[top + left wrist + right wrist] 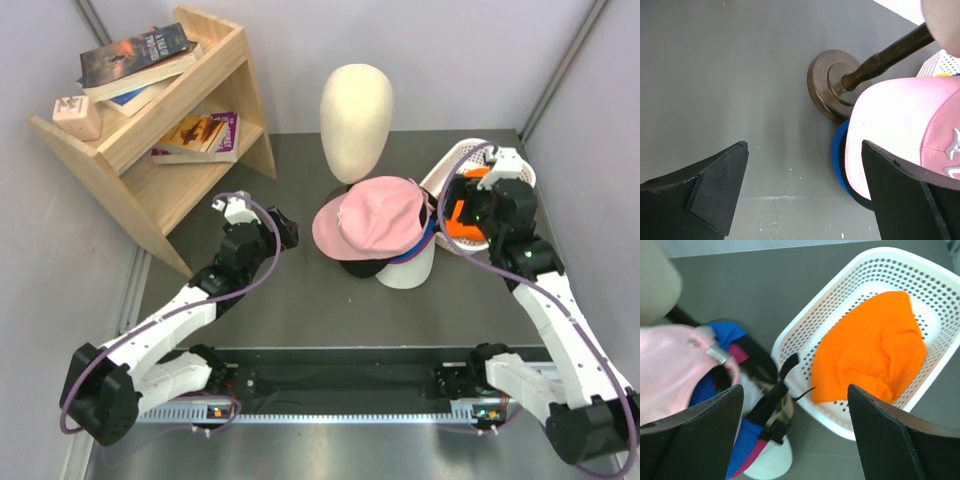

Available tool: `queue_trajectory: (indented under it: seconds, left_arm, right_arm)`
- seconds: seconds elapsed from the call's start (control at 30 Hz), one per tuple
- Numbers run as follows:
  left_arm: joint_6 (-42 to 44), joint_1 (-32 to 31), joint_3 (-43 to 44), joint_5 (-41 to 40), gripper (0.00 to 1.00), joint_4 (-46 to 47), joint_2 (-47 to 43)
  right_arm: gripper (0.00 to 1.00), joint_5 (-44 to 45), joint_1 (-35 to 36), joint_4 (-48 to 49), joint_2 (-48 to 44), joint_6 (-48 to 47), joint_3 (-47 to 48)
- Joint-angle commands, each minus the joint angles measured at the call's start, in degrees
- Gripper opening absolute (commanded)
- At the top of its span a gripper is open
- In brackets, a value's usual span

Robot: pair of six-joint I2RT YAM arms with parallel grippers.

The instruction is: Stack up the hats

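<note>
Orange fabric bucket hat (867,347) lies crumpled in white slatted plastic basket (932,277), at 1 o'clock from right claw (792,407); long axis runs 7-to-1. Right arm nearer. Stack topped by light pink brimmed cap (375,215) on counter (300,300) at 9 o'clock. Both claws released, empty; left claw (805,147) beside pink brim.

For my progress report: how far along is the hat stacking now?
Done: the light pink cap lies on top of the stack, over a blue cap. In hand: nothing; both pairs of jaws stand open and empty. Left: the orange bucket hat lies in the white basket.
</note>
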Motion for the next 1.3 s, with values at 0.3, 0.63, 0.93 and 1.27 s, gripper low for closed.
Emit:
queue_trajectory:
  seconds: [0.3,0.63,0.93,1.27]
  left_arm:
    - [7.0,5.0,13.1,7.1,0.99,-10.3,-2.5]
    - [14.3,9.9,22.0,-4.9,0.99,-7.7,6.1]
    - [7.9,10.5,33.3,0.7,0.99,-21.9,17.0]
    - [7.2,10.5,47.5,3.8,0.99,-34.7,25.1]
  right_arm:
    - [0.84,-5.7,-14.9,3.8,23.2,2.3,12.5]
    - [0.82,5.1,-15.9,-2.0,51.2,9.4,35.5]
    - [0.81,18.3,-16.6,-14.7,65.1,16.1,52.9]
    - [0.72,14.7,-16.7,-20.7,69.3,13.5,47.5]
